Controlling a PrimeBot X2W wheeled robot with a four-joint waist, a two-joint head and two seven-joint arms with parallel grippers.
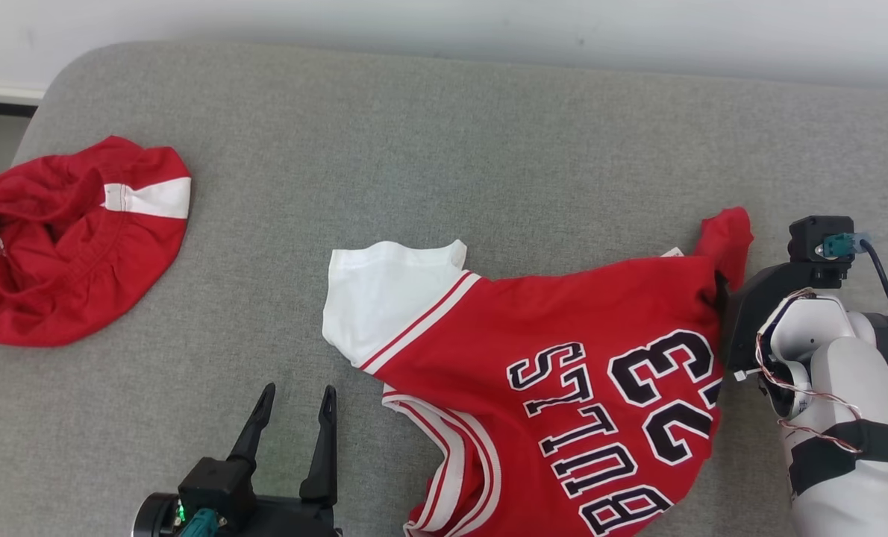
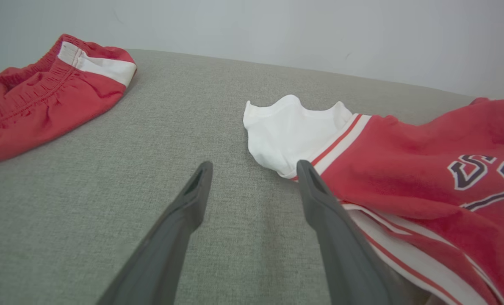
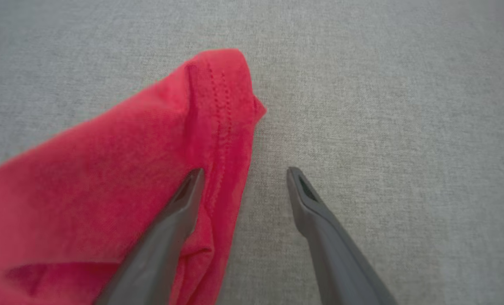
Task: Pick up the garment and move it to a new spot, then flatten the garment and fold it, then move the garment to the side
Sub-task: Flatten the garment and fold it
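A grey cloth-covered table (image 1: 489, 134) runs back to a pale wall (image 1: 489, 30). The red jersey (image 1: 563, 335) lies rumpled at the lower right of centre in the head view, lettering up, with its white sleeve (image 1: 384, 298) spread toward the middle and one red hem corner (image 1: 727, 231) poking up at the right. A pair of red shorts (image 1: 63, 246) sits well apart at the left edge. The left gripper (image 1: 299, 389) hangs open just beside the sleeve, holding nothing. The right gripper (image 3: 245, 171) is open too, with one finger over the hem and the other over bare table. The likely trouble is that closing here may pinch only a single layer or a thin edge, so the cloth slips free on lifting. An uneven two-sided grab could also twist the jersey rather than flatten it.
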